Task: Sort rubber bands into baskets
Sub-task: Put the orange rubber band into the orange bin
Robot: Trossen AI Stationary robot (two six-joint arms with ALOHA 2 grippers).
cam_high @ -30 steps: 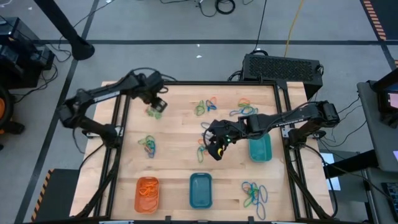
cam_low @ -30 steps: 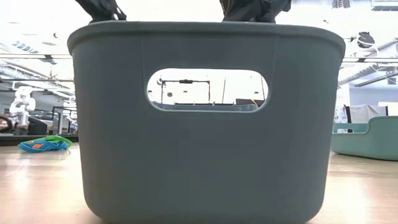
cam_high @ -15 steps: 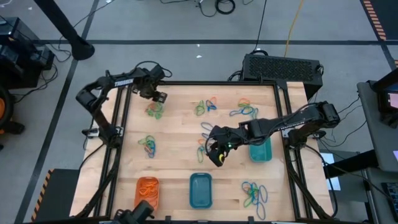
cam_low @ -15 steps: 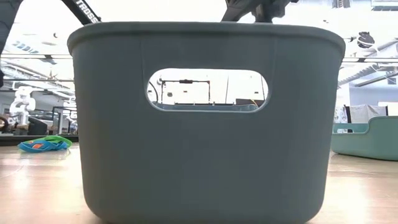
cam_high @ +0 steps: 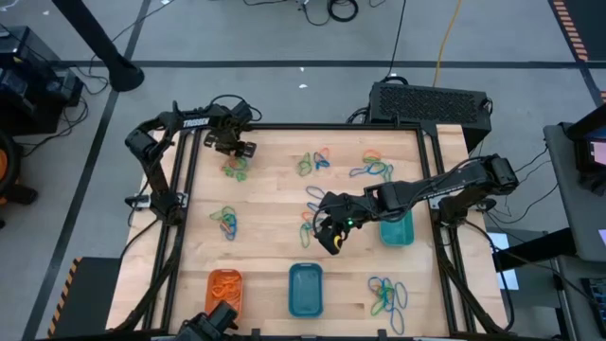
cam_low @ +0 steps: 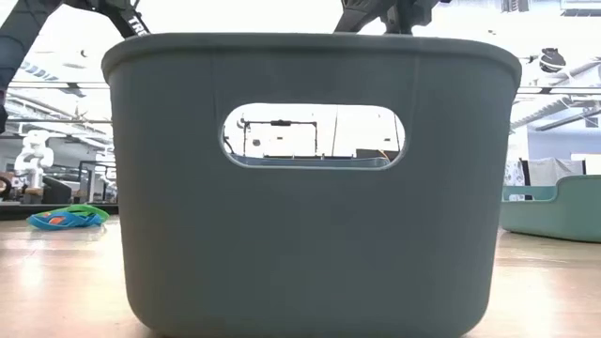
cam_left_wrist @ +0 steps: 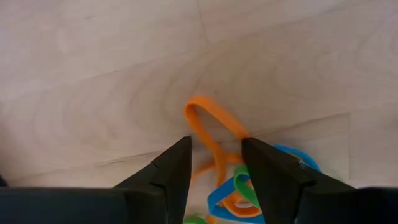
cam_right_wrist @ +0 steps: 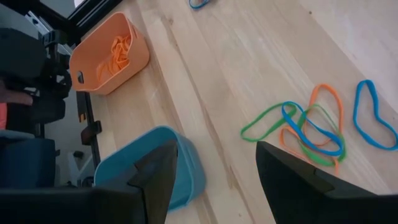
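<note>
Currently your left gripper straddles an orange rubber band, jaws apart; right gripper gapes mid-table; orange basket holds orange bands.

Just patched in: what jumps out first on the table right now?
Tangles of coloured rubber bands lie scattered over the wooden table. The left gripper hangs open over a far-left pile; the right gripper is open mid-table. The orange basket at the near edge already holds orange bands.

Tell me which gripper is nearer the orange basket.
Right. In the high view the right gripper hovers mid-table, up and to the right of the orange basket; the left gripper sits by the table's far left edge, clearly farther away.
</note>
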